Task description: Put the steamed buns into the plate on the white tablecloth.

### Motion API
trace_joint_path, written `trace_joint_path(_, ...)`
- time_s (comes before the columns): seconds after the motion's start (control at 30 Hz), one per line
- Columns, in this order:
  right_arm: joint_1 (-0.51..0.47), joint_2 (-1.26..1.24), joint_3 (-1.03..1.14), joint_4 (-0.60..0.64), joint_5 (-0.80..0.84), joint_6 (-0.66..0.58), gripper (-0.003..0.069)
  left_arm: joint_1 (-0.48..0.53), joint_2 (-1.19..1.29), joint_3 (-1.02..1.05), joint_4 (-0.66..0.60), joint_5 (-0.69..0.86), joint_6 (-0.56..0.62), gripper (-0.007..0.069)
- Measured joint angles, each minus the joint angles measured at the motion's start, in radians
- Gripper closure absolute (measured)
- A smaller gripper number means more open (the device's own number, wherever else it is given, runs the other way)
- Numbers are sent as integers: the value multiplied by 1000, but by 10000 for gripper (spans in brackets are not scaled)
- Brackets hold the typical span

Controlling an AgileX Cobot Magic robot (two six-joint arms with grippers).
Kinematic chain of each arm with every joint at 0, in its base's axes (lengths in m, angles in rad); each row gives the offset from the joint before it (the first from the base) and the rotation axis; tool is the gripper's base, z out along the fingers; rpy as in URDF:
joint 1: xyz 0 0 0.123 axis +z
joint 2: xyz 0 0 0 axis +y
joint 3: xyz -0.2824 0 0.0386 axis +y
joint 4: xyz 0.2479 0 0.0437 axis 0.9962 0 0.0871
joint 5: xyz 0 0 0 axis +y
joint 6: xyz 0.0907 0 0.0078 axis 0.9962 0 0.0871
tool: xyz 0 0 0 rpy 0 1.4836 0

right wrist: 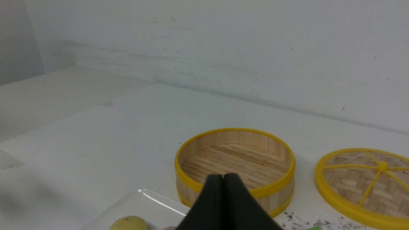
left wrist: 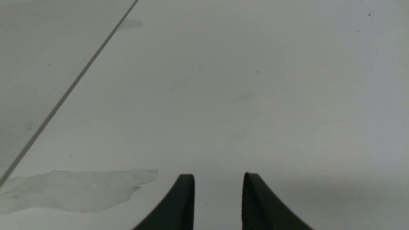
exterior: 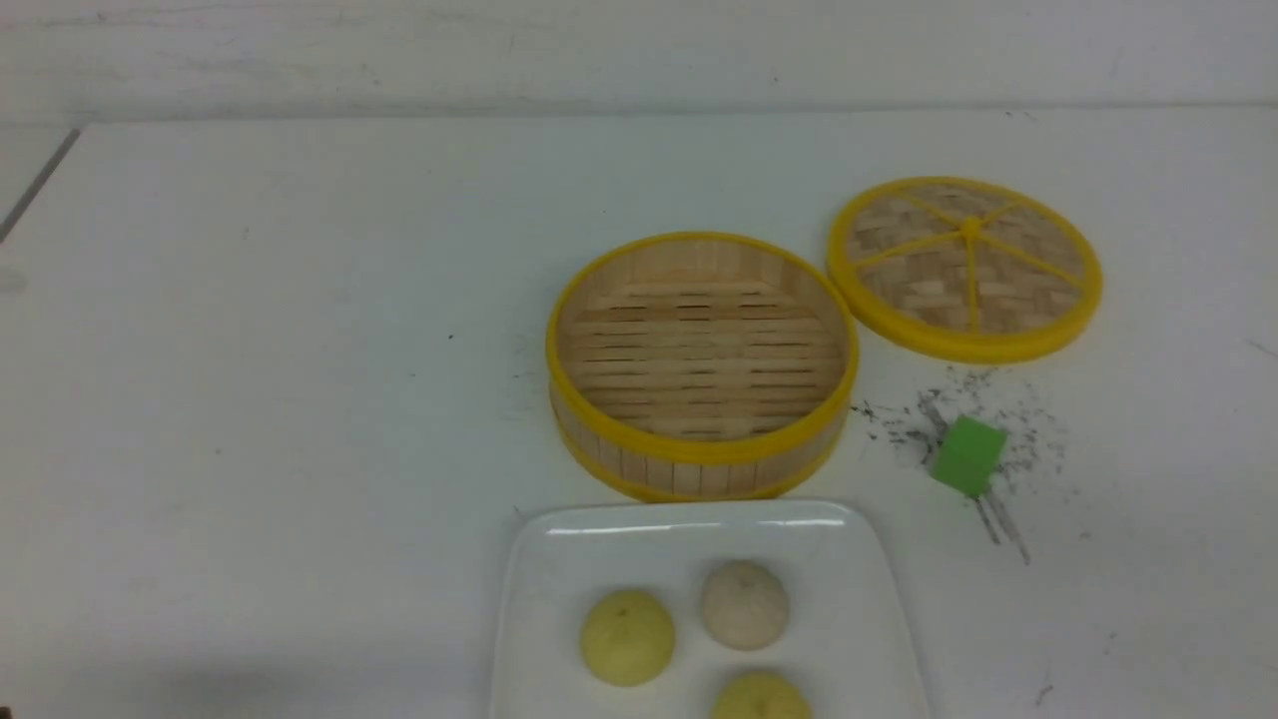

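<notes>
Nearest the robot, the plate (exterior: 559, 569) sits on the counter (exterior: 250, 399) and holds all three buns: a yellow bun (exterior: 627, 636), a beige bun (exterior: 744, 604) just beside it, and a second yellow bun (exterior: 761, 699) cut off by the front view's lower edge. Placing looks finished, so the step in hand is probably to keep clear. Any pull-back by the right arm should go up and away, without brushing the buns or nudging the plate against the steamer (exterior: 699, 454), which stands empty just beyond the plate's far rim.

The right jaws are pressed together and grip nothing. In that arm's view they hide the plate's far side and part of the steamer's front wall. The left jaws stand apart over bare counter, also empty.

Neither arm appears in the front view. A pale patch (left wrist: 73, 188) near the left jaws could be tape or a stain. Farther right are a green cube (exterior: 966, 455) among dark specks, then the lid (exterior: 965, 268).
</notes>
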Motion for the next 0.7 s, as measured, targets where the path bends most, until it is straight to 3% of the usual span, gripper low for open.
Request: trace_joint_path(0.7,-19,-4,57,0,-7,2,647,0,0,0,15,3,0,384)
